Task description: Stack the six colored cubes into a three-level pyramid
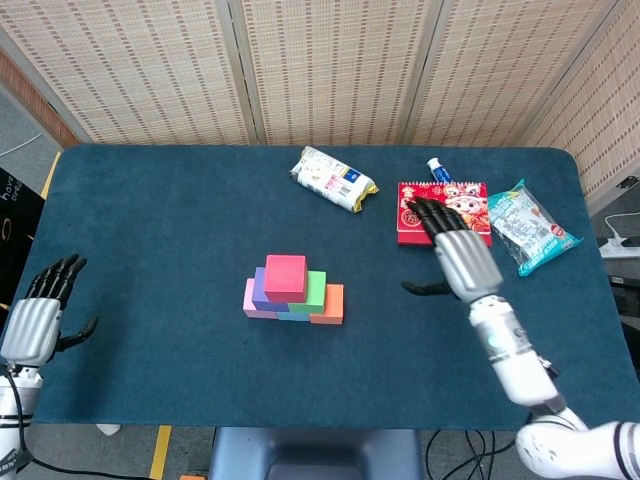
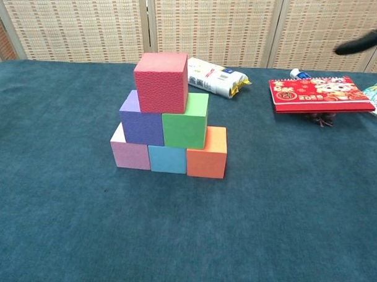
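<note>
The cubes stand as a three-level pyramid at the table's middle. A red cube (image 1: 286,277) (image 2: 160,82) tops a purple cube (image 2: 141,121) and a green cube (image 2: 186,121). Below sit a pink cube (image 2: 130,152), a blue cube (image 2: 167,159) and an orange cube (image 1: 329,304) (image 2: 207,153). My right hand (image 1: 455,250) hovers well to the right of the stack, fingers spread, holding nothing; only a dark fingertip (image 2: 359,43) shows in the chest view. My left hand (image 1: 38,312) hangs open at the table's left edge.
A white snack packet (image 1: 333,179) lies behind the stack. A red calendar (image 1: 443,213), a small bottle (image 1: 437,169) and a teal bag (image 1: 530,227) sit at the back right, close to my right hand.
</note>
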`<state>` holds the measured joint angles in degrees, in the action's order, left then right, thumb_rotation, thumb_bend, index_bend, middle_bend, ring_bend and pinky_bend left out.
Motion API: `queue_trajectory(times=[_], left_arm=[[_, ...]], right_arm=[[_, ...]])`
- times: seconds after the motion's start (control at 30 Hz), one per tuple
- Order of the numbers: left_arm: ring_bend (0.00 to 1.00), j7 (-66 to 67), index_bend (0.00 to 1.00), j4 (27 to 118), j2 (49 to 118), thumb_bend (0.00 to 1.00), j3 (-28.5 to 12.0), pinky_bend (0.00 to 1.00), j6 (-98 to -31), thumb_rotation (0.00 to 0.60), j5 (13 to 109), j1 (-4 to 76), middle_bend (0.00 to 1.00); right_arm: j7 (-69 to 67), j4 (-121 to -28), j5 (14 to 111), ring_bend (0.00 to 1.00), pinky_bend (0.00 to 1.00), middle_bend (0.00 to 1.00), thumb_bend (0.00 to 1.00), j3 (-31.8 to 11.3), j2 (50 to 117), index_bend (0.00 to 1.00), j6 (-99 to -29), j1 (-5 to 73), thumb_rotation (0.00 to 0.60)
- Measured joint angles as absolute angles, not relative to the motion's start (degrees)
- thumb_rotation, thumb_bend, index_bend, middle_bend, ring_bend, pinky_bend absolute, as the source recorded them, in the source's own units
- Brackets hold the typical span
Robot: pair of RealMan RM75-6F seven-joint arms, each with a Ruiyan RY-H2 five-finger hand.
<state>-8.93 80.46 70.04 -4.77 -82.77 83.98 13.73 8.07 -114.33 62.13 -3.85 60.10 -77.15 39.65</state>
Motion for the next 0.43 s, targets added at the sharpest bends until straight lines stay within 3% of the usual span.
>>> queue_trajectory(times=[0.23,0.43], left_arm=[[0.00,-6.72,0.06,81.40,70.22,0.32,-1.89,0.11,-85.91,0.600,85.61,10.03,0.05],[0.00,-4.33,0.04,83.40,71.49,0.32,-0.21,0.11,-88.84,0.600,86.97,7.00,0.05]], right_arm=[[-6.45,-98.04,77.79,0.00,0.07,0.06,0.18,5.37,60.46,0.00,-89.22,21.44,0.600],[-14.28,-88.75,84.72,0.00,0.04,0.05,0.18,8.37,63.48,0.00,-97.85,11.63,0.600]])
